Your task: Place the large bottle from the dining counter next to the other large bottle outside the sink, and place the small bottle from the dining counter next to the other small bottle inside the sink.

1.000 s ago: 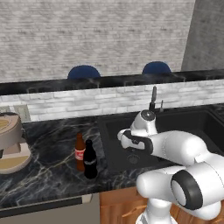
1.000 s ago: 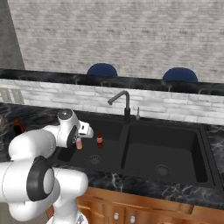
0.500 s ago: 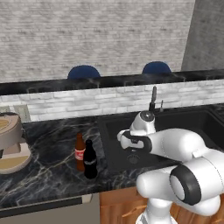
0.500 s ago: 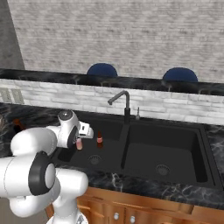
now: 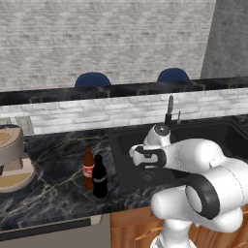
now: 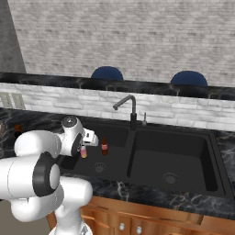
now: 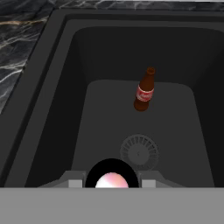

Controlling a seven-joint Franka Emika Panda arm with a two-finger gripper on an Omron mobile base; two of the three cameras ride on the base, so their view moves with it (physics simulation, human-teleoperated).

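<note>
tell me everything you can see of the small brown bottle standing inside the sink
The small brown bottle with a red label stands upright on the floor of the dark black sink basin, in its left bowl, a little back from the round drain. It has a narrow neck and a reddish cap, and looks like glass. Nothing touches it but the basin floor. In the right base view it stands close beside the pale-pink bottle held over the bowl.

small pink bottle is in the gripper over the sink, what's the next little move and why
Probably lower it straight down. The gripper is shut on the small pink bottle above the floor of the sink, and the other small bottle stands upright just beyond the drain, so there is bare floor beside it.
</note>
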